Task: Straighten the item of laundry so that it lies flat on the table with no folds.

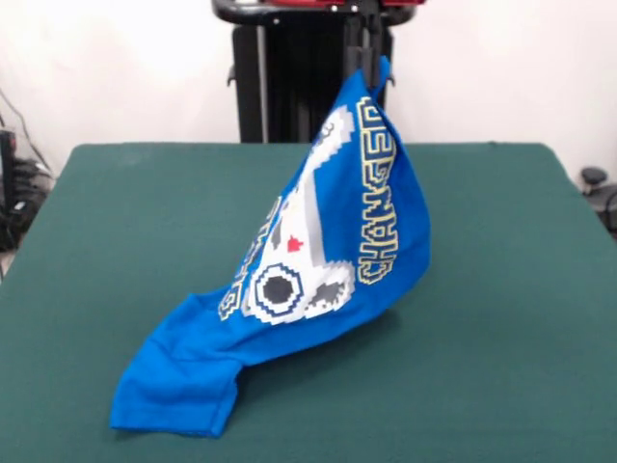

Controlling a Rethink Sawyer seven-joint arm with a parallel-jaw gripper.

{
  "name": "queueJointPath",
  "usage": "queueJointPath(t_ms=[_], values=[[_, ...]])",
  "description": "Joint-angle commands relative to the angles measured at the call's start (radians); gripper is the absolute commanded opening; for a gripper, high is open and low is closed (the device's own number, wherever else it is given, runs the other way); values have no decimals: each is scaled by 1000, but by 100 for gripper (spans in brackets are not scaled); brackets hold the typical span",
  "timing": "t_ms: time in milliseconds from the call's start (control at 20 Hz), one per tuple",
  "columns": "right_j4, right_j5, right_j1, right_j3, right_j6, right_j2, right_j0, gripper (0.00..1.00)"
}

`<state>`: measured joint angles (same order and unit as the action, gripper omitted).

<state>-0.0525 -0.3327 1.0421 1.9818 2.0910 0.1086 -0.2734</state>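
Nearest, T-shirt [318, 260] hem drags on table [501, 318]; rest hoisted taut beneath arm, likely to shake folds out; jaws closed on peak

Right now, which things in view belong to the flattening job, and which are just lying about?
Job:
- blue T-shirt, lifted by one corner, lower end on the table
- green table
- claw, in view at the top of the shirt

Lying about:
- cables and gear beside the table

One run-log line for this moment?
gripper: holding T-shirt | shirt: lifted by one edge, lower end on table | not flat
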Motion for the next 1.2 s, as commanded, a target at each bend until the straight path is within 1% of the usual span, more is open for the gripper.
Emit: queueJointPath(t_ms=[50, 150, 200, 400, 450, 500, 800, 950, 1100, 1200], values=[[42, 74, -63, 121, 250, -51, 70, 0], [20, 78, -69, 101, 240, -86, 99, 0], [31, 68, -73, 94, 232, -105, 114, 100], [49, 20, -77, 81, 247, -130, 135, 100], [91, -49, -68, 78, 263, -131, 136, 100], [100, -75, -67, 68, 266, -142, 143, 100], [123, -162, -66, 6, 212, -167, 143, 100], [121, -141, -87, -43, 193, -170, 139, 100], [122, -125, -121, -106, 155, -145, 108, 100], [104, -98, -146, -141, 133, -144, 98, 100]])
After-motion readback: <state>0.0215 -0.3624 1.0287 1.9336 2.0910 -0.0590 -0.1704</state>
